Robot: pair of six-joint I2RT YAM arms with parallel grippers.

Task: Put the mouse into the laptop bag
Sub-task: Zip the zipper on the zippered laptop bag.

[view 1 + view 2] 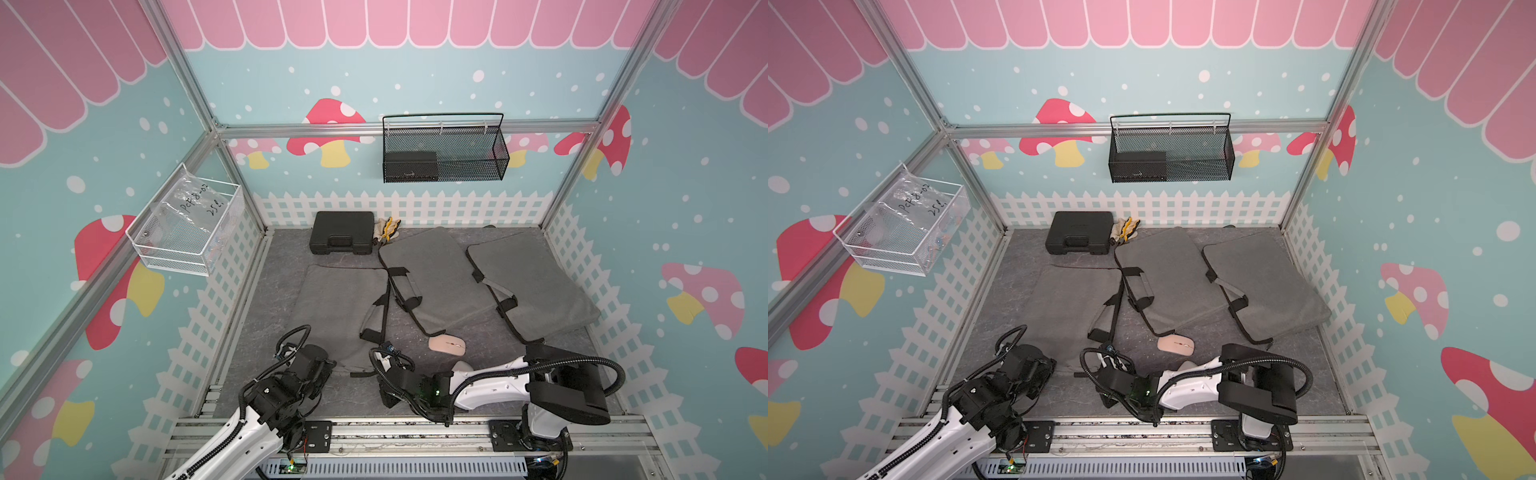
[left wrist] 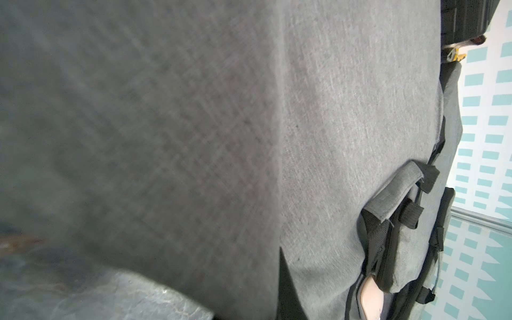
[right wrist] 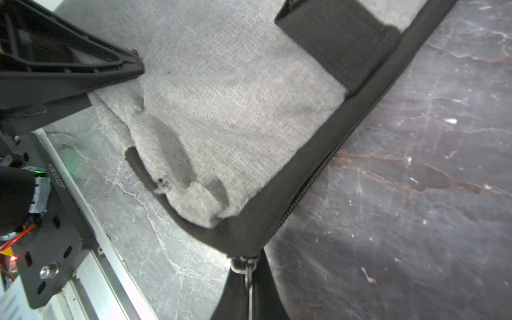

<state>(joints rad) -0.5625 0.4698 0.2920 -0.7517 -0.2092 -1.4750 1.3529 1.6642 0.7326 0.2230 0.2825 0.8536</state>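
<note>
The laptop bag [image 1: 336,303] was the big player, lying flat on the left half of the table [image 1: 266,316] with its zipped corner down at the front edge. The left pincer [image 3: 137,62] was pressed together on the grey fabric at that edge, seemingly pinning the cloth. The right pincer [image 3: 248,279] was closed on the small metal zipper pull [image 3: 243,267] at the corner. Opening the bag looked like the step in hand, and nothing was inside yet.

To do it well, the right arm needed to draw the pull straight along the teeth, low and steady. The left had to hold the fabric taut against it, because slack cloth bunches and jams a slider. The mouse [image 1: 447,345], small and pink, sat on bare table near the middle of the front edge. It was apart from that bag and just beside the middle bag's front corner.

Two more grey bags [image 1: 432,278] [image 1: 528,282] filled the right half side by side. A black case [image 1: 341,238] sat at the back edge, with gloves [image 1: 388,228] just beside it. The bag's loose handle [image 1: 372,318] lay along the zip side and could snag the slider. The right forearm stretched close by the mouse, so a careless swing might knock it.
</note>
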